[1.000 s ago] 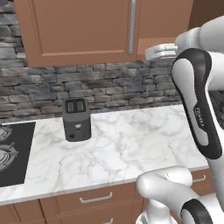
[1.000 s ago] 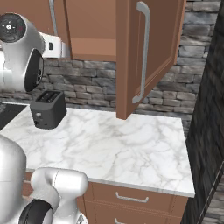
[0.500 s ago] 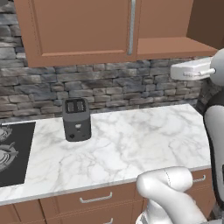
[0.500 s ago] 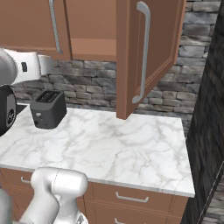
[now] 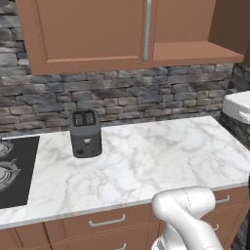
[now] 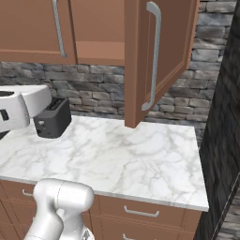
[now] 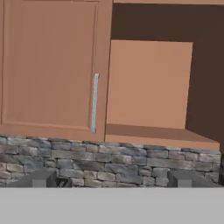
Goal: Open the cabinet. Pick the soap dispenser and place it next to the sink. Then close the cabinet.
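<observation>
Cabinet (image 7: pixel 57 65) right half open, facing spread pincer (image 7: pixel 111 179)

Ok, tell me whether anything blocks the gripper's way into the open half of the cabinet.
Nothing visible does. The gripper is open and faces the cabinet, whose right door is swung wide. The opened bay shows bare shelf and back panel; the soap dispenser cannot be made out there.
</observation>
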Robot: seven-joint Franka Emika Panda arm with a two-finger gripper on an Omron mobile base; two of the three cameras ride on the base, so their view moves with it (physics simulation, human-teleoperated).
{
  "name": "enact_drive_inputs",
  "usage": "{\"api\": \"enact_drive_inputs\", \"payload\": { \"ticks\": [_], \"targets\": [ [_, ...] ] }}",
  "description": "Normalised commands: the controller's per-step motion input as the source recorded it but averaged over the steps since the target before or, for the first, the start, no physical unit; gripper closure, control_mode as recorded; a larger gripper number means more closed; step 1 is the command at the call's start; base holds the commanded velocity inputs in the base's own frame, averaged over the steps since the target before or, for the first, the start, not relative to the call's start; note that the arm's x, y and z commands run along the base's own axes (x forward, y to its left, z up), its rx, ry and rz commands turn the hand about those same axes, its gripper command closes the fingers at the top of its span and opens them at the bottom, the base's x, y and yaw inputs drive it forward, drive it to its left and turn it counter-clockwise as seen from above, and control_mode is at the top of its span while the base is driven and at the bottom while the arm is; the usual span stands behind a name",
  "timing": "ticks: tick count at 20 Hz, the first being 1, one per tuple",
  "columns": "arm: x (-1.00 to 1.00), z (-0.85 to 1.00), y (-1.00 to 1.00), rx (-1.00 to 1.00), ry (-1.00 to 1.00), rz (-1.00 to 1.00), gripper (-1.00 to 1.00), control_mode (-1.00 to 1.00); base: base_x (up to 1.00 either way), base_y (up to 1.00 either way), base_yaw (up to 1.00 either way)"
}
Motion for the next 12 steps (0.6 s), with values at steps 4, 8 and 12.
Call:
{"api": "enact_drive_inputs", "payload": {
  "ticks": [4, 8, 12],
  "targets": [
    [-0.33, 0.01, -0.26, 0.00, 0.03, -0.21, -1.00, -1.00, 0.00, 0.00, 0.00],
    [-0.43, 0.00, -0.45, 0.00, 0.00, -0.16, -1.00, -1.00, 0.00, 0.00, 0.00],
    [-0.63, 0.00, -0.60, 0.00, -0.04, -0.16, -1.00, -1.00, 0.00, 0.00, 0.00]
  ]
}}
